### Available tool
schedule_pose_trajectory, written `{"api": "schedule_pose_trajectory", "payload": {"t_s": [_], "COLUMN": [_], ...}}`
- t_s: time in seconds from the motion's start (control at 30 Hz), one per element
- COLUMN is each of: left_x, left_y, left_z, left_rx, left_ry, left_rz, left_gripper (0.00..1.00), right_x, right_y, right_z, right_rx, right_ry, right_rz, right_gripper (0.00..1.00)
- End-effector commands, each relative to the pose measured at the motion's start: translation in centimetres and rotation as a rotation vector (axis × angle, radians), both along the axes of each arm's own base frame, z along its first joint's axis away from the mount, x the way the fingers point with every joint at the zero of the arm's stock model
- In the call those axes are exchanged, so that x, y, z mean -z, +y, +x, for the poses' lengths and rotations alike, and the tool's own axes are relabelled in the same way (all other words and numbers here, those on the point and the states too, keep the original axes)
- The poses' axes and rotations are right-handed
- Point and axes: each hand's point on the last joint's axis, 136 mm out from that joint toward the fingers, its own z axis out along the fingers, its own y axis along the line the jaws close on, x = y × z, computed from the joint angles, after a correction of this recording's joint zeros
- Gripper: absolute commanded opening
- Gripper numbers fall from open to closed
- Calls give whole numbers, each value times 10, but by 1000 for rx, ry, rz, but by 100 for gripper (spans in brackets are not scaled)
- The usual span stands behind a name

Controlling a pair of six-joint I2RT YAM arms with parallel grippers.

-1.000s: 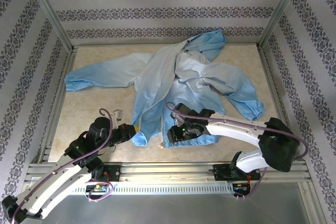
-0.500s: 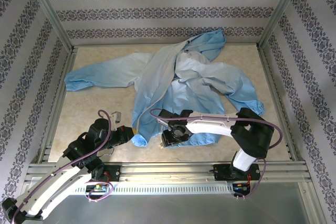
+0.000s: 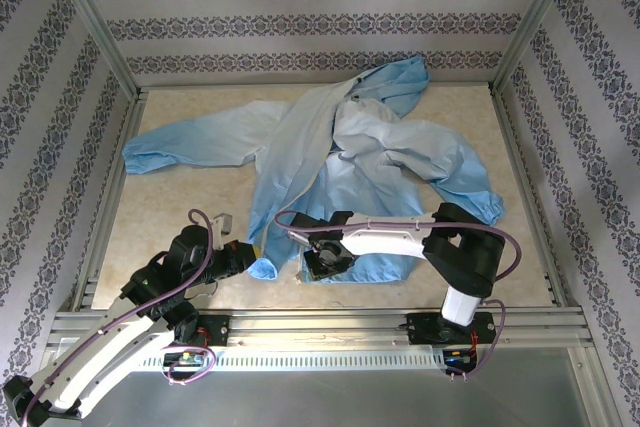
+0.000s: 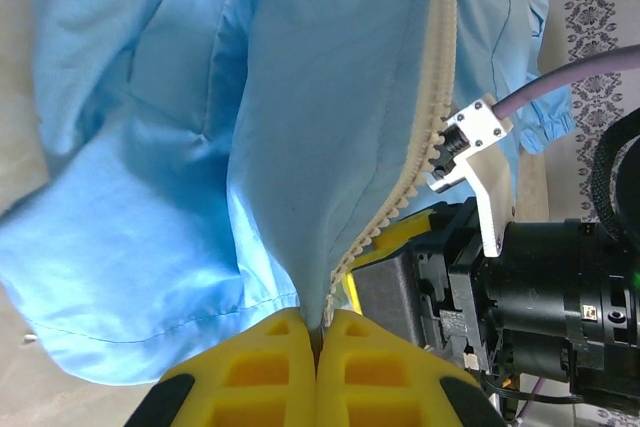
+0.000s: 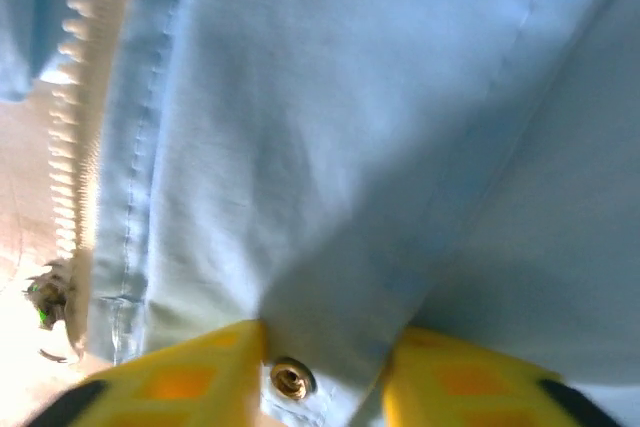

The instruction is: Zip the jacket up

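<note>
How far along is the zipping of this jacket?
Done: the left gripper is shut on the bottom end of one zipper edge of the jacket. In hand: the right gripper straddles the other front's hem, jaws apart. Still to do: the fronts lie apart, so joining the zipper ends and pulling it up remain.
</note>
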Motion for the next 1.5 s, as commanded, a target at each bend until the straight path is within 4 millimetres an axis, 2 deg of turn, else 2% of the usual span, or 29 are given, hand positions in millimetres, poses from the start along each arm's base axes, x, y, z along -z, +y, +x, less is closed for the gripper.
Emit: {"api": "schedule_pose_trajectory", "payload": {"t_s": [0.0,0.17,0.3,0.47,0.63,0.7,0.87,0.97,1.07,1.17,1.37,1.47], "left_x": [6,-5,-18,-32,-41,-31,13,40,56,65,87,88], "left_y": [-4,-16,-29,-53,-91,-106,-143,-146,-146,-153,-149,-147], "left_z": [0,7,15,21,27,29,28,31,34,35,35,33], "left_rx": [19,37,61,89,131,143,173,154,132,153,131,126], "left_ry": [10,-11,-59,-117,-178,-167,-89,-45,-33,-12,35,41], "left_rz": [-14,-54,-50,-46,-61,-39,-9,25,40,52,43,38], "left_gripper": [0,0,0,0,0,0,0,0,0,0,0,0], "right_x": [-4,-46,-75,-88,-87,-85,-70,-63,-57,-53,-44,-39], "right_y": [-14,-20,-19,-22,-29,-32,-31,-26,-22,-19,-22,-25], "right_z": [-3,9,13,16,22,24,17,13,10,7,7,7], "right_rx": [-9,-21,-52,-51,-38,-43,-76,-82,-79,-73,-34,0], "right_ry": [-44,-176,-236,-230,-193,-168,-111,-83,-54,-34,-19,-7], "right_rz": [-14,77,179,280,335,338,368,410,439,459,444,424], "right_gripper": [16,1,0,0,0,0,1,4,9,18,48,54]}}
